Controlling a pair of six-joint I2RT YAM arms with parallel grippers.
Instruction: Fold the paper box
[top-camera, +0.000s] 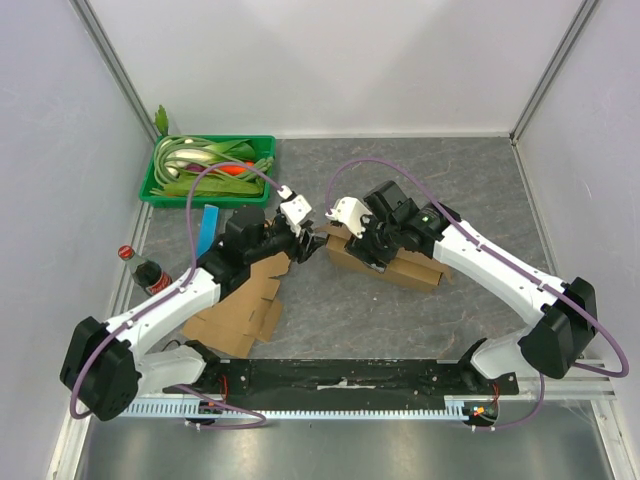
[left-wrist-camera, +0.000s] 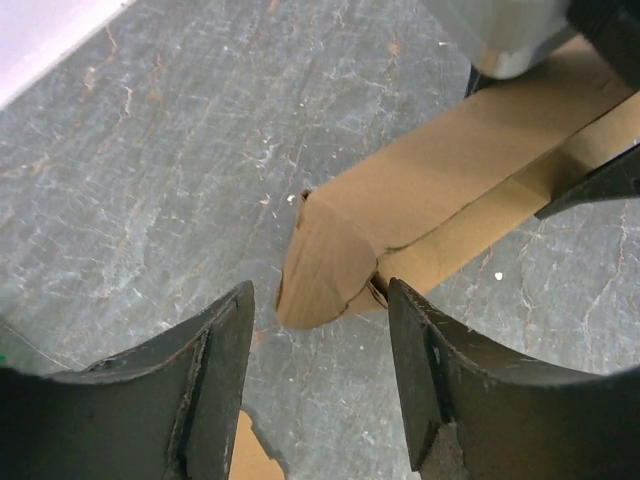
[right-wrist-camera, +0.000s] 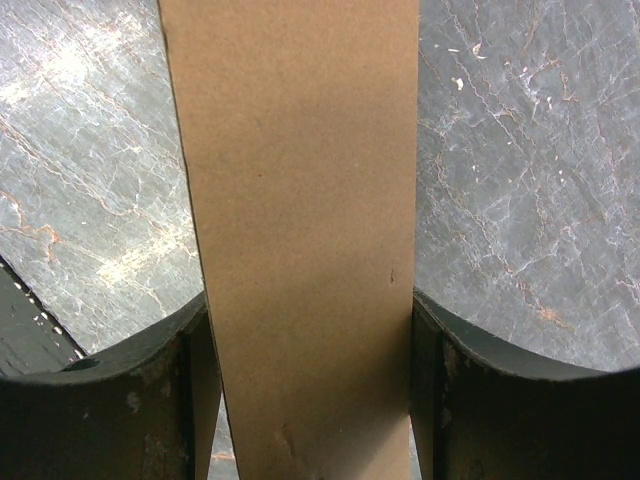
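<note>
The paper box (top-camera: 400, 268), a long brown cardboard piece, is held above the grey tabletop (top-camera: 400, 330), to the right of the green tray (top-camera: 200, 200) and nearer the arms than it. The right fingers (right-wrist-camera: 500, 400) are closed on it. In the right wrist view a flat strip of the box (right-wrist-camera: 300, 200) fills the gap between them and touches both inner faces.

At the box's end toward the tray, a folded flap sticks out. In the left wrist view this flap (left-wrist-camera: 325, 265) points into the gap between the left fingers (left-wrist-camera: 215, 370). They stand well apart, hold nothing, and do not touch the flap.

A pile of flat cardboard pieces (top-camera: 235, 320) lies below the tray, under the left arm. A blue slab (top-camera: 208, 230) stands just below the tray's near edge. A cola bottle (top-camera: 145, 270) with a red cap sits below the tray's left corner, beside the wall. The tray itself holds green leafy vegetables and something red.
</note>
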